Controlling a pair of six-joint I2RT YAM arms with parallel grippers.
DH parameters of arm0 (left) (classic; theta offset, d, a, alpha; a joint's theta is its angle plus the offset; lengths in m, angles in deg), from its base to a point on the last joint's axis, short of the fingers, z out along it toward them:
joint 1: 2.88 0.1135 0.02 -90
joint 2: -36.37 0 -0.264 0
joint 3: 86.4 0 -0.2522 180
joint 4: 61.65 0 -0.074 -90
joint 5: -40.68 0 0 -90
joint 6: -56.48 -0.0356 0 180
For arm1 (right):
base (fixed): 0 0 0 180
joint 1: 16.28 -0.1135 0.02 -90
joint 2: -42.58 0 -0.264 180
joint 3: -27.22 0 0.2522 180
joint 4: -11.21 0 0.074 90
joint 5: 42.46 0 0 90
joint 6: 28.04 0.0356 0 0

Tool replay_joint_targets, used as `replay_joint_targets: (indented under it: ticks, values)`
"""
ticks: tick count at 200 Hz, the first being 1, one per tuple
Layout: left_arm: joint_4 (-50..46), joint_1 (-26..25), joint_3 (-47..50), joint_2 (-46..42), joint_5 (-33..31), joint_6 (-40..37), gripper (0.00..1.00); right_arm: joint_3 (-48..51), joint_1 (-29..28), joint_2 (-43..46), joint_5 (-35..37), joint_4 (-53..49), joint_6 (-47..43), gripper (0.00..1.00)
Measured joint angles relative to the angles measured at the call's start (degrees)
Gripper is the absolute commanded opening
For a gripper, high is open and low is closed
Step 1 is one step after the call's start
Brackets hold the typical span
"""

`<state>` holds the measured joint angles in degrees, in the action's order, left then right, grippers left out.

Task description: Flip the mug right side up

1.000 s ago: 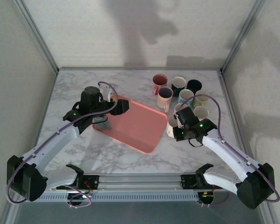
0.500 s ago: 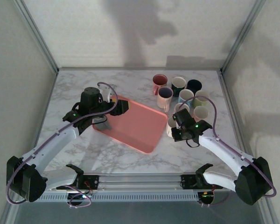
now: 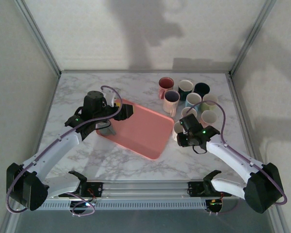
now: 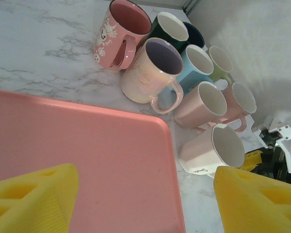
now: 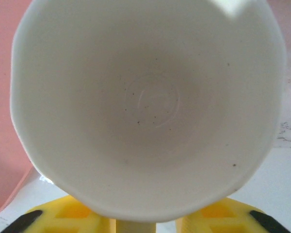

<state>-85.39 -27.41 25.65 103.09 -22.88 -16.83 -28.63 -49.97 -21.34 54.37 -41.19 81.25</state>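
Two arms are bolted at the near edge of the surface point(image 3: 136, 167); there is one pink tray point(image 3: 143, 131) and ten mugs in all.

The left gripper point(image 3: 106, 128) hangs over the tray's left corner. In its wrist view the left gripper point(image 4: 145, 171) has its yellow fingers point(image 4: 34, 199) spread wide with nothing between them, above the tray point(image 4: 87, 145).

The white mug point(image 3: 178, 127) stands mouth up on the surface, just beside the tray's right edge. The right gripper point(image 3: 182, 136) sits at its near side. In the right wrist view the white mug point(image 5: 145, 97) shows its open mouth and bare bottom, and the right gripper point(image 5: 136, 223) has a yellow finger point(image 5: 68, 216) on either side of a white part low on the mug. It is slack, not clamped. From the left wrist the white mug point(image 4: 211, 153) is the nearest of the group.

Eight other mugs point(image 4: 153, 70) stand mouths up, packed together toward the far right corner.

The surface is white marble with grey veins. Pale walls point(image 3: 136, 39) and metal frame posts point(image 3: 39, 36) enclose it, with shadows on the far wall.
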Motion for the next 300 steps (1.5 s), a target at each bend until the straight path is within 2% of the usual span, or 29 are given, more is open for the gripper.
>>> replay_joint_targets:
  ticks: [58, 130, 151, 182, 219, 261, 300]
  values:
    - [-1.14, 0.00, 0.00, -0.04, -1.14, 0.00, 0.73, -3.78, 0.00, 0.11, -1.07, -6.62, 4.48, 0.44]
    - [-11.06, 0.00, -3.48, -0.04, -9.86, 3.96, 0.70, -16.55, 0.00, 8.70, -0.63, -14.47, 12.33, 0.41]
    - [-14.29, 0.00, -5.38, -0.04, -12.33, 7.80, 0.66, -21.00, 0.00, 6.49, -1.73, -14.84, 12.20, 0.41]
    - [-19.65, 0.00, -6.99, -0.20, -15.98, 14.08, 0.62, -27.67, -0.07, -1.51, -6.62, -16.39, 10.58, 0.42]
    - [-25.90, -0.68, -5.99, -3.02, -22.56, 26.43, 0.50, -30.88, -0.11, -7.15, -14.10, -17.44, 9.81, 0.43]
    - [-30.38, -3.85, -0.55, -6.03, -29.00, 40.33, 0.52, -33.31, -0.11, -9.94, -16.37, -17.22, 8.04, 0.45]
    - [-32.26, -5.70, 0.44, -1.53, -31.39, 45.35, 0.52, -33.66, 0.24, -11.87, -17.25, -15.69, 5.70, 0.46]
